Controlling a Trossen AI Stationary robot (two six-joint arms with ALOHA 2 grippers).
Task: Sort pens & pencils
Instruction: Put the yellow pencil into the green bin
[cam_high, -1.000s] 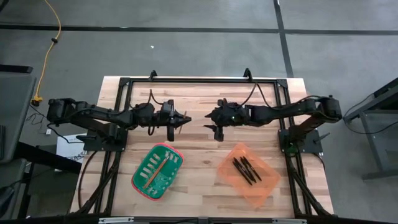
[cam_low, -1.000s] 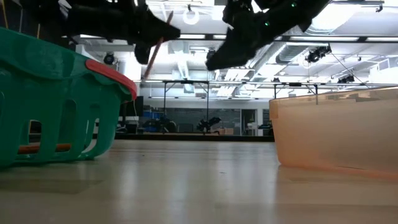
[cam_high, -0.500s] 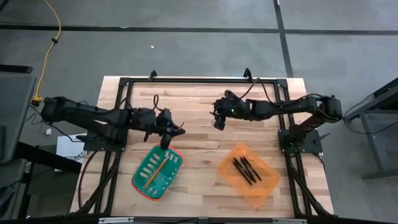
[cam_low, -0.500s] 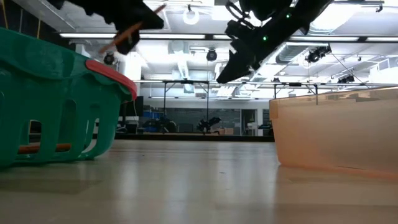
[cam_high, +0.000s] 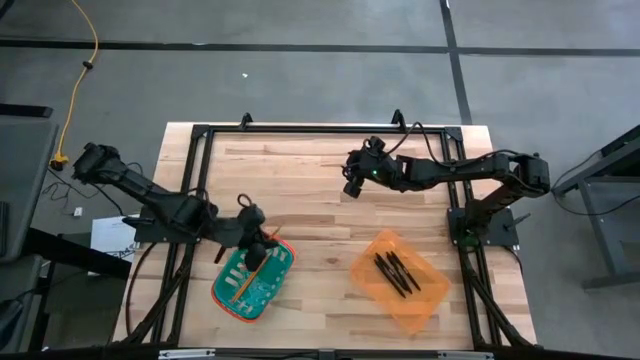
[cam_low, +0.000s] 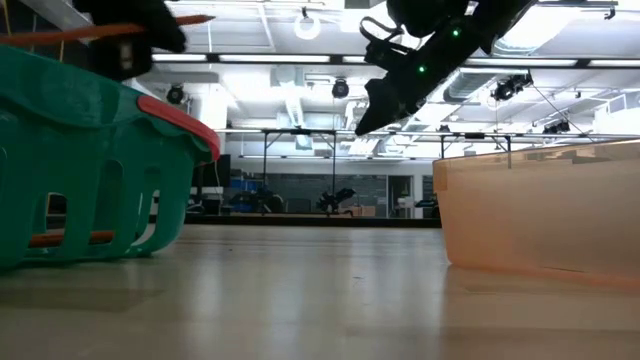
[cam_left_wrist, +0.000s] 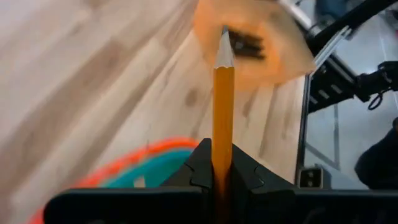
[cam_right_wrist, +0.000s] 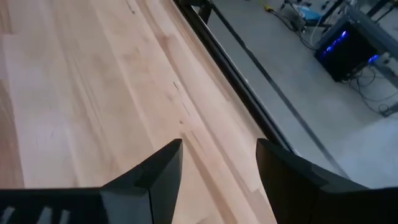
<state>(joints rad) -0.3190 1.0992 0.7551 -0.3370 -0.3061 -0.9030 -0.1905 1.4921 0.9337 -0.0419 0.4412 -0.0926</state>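
My left gripper (cam_left_wrist: 222, 168) is shut on an orange pencil (cam_left_wrist: 222, 93) and hangs over the green, red-rimmed basket (cam_high: 232, 296) near the table's left front. One more pencil (cam_high: 243, 284) lies inside that basket. Three black pens (cam_high: 393, 272) lie in the orange tray (cam_high: 425, 300) at the right front. My right gripper (cam_right_wrist: 219, 146) is open, up in the air over the far middle of the table (cam_high: 350, 183), with only bare wood below it. My left gripper pinches the pencil's shaft (cam_left_wrist: 222, 146) between its two fingers. The pointed tip (cam_left_wrist: 222, 38) sticks out ahead of the fingertips toward the orange tray. The pencil is lifted clear above the basket and lies about level (cam_low: 60, 35) in the low view.
The black frame rail (cam_high: 320, 129) runs along the far edge and both sides of the table. Bare wood lies between basket (cam_low: 90, 160) and tray (cam_low: 540, 210). The room beyond the table shows in the low view.
My left gripper has carried the pencil from the table's middle toward the near-left, ending over the green basket. The pencil has tipped from steeply tilted to about level. My right gripper has drawn back a little toward the far edge.
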